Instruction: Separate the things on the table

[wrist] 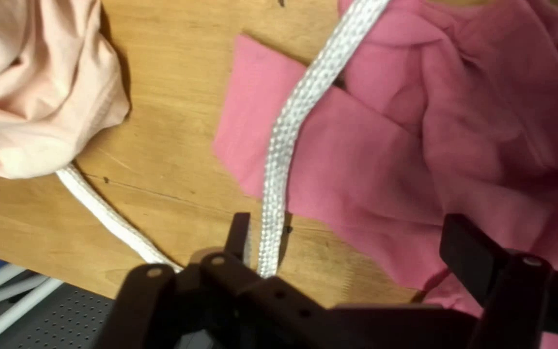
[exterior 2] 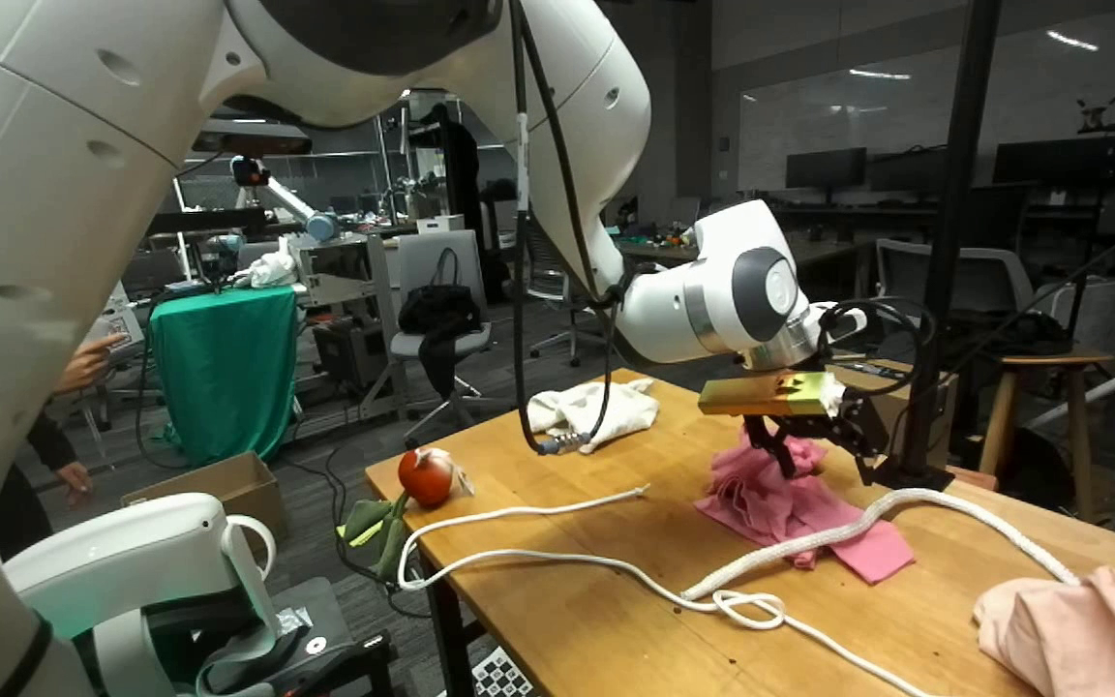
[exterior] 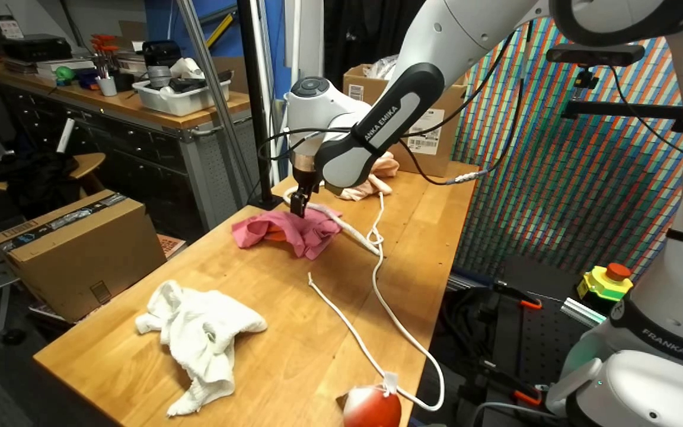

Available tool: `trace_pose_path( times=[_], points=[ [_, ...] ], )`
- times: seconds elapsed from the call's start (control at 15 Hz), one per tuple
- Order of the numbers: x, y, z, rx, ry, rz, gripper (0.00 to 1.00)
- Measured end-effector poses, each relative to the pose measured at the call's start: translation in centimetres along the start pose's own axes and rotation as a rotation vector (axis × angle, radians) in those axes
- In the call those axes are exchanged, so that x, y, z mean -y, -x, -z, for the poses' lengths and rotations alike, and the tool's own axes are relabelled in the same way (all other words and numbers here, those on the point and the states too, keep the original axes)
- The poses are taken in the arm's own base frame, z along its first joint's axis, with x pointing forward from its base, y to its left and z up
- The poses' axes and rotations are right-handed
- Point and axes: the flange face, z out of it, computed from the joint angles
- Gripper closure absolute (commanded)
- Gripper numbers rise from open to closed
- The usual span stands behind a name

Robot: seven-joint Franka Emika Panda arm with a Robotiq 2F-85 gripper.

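Observation:
My gripper stands open over the pink cloth, pointing down, with wide-apart fingers. The thick part of the white cord crosses that cloth and passes between them, nearer one finger, not gripped. In an exterior view the gripper is low at the crumpled pink cloth; whether it touches cannot be told. The peach cloth lies at one end of the wooden table, over part of the cord. Apart from these are a white cloth and a red-orange round object near the edge.
A black post rises at the table edge close to the gripper. A cardboard box stands behind the peach cloth. Another box sits on the floor beside the table. The thin part of the cord loops past the table edge.

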Motion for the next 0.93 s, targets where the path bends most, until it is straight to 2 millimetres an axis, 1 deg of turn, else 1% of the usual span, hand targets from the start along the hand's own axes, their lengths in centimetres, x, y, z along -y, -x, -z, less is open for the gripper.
trace_pose_path(
  times=[0.2,0.33,0.6,0.93],
  points=[
    [1.6,0.1,-0.1,0.012,-0.044,0.025,0.0],
    [2.0,0.3,-0.2,0.027,-0.071,0.035,0.0],
    [2.0,0.9,-1.1,0.068,-0.12,0.037,0.0],
    [1.3,2.0,-3.4,0.136,-0.215,0.002,0.0]
  ],
)
